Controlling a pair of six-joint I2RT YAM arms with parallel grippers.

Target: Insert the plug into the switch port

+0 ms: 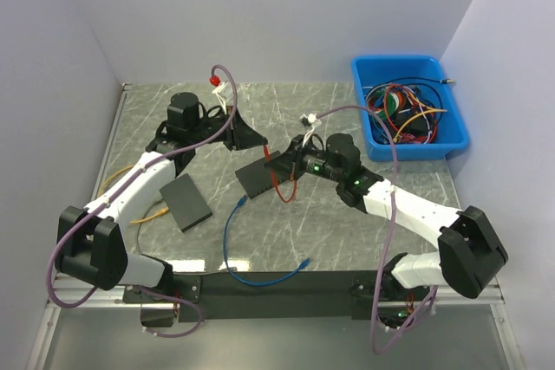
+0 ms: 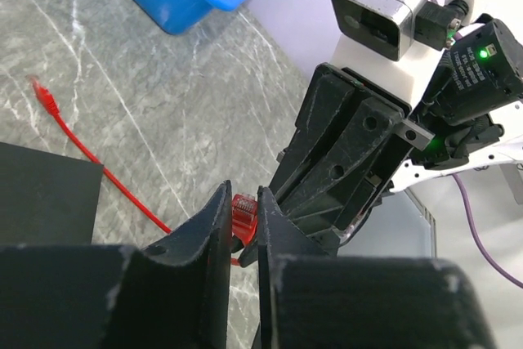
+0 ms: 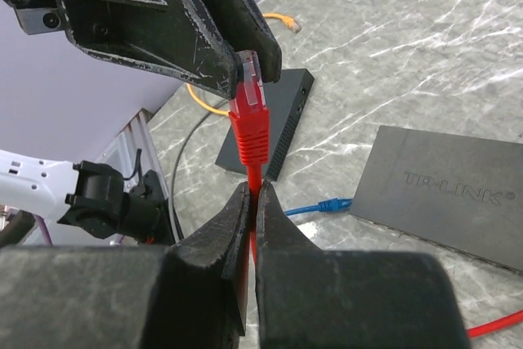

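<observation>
The red plug (image 3: pixel 250 112) hangs in the air on its red cable (image 3: pixel 255 176), above the table. My right gripper (image 3: pixel 253 195) is shut on the cable just below the plug boot. My left gripper (image 2: pixel 243 206) is shut on the plug's head (image 2: pixel 243 212), fingers on both sides of it. The two grippers meet over the table's middle, left (image 1: pixel 251 138) and right (image 1: pixel 277 162). A black switch with a port row (image 3: pixel 271 130) lies below, at the left in the top view (image 1: pixel 186 202). A second black TP-LINK switch (image 3: pixel 451 194) (image 1: pixel 258 181) lies under the grippers.
A blue cable (image 1: pixel 232 236) with its plug (image 3: pixel 327 204) and a yellow cable (image 1: pixel 149 214) lie on the marble table. The red cable's other plug (image 2: pixel 45 97) is in the air. A blue bin (image 1: pixel 408 119) of cables stands back right.
</observation>
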